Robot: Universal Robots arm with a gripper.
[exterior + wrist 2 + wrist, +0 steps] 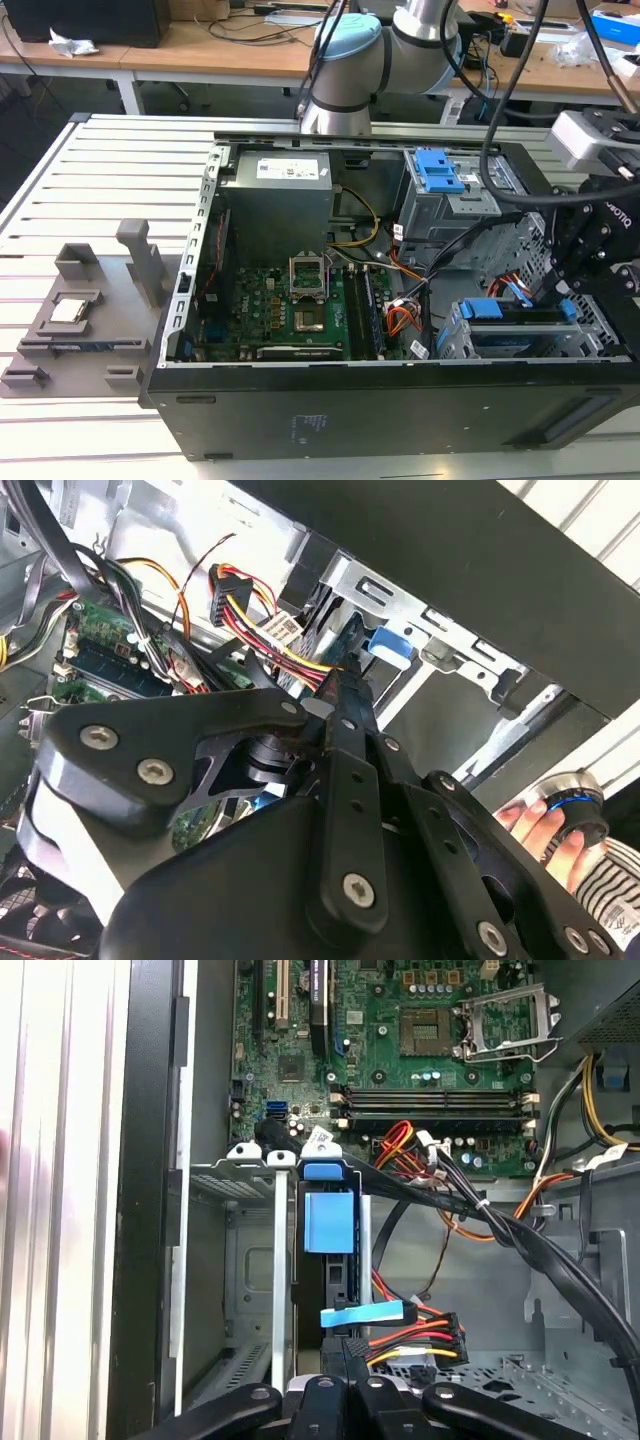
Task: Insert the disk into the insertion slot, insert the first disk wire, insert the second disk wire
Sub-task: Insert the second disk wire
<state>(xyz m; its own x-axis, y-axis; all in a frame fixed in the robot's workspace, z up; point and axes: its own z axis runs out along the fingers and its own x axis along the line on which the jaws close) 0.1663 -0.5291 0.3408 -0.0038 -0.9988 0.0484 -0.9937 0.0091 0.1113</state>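
Observation:
The disk lies in the insertion slot, a low grey cage at the case's corner on the exterior view's right, with its blue carrier tabs showing. In the first wrist view the disk stands edge-on between the slot's walls. My gripper hangs over the disk's end. Its fingers are together on the black plug of a red, yellow and black disk wire, at the disk's end. A flat blue disk wire plug sits just beside it. The second wrist view has the fingertips meeting that wire bundle.
A taller grey bay with a blue latch stands behind the slot. Loose cables cross the case beside the motherboard. A grey fixture with parts lies on the slatted table. A person's hand holds a device outside the case.

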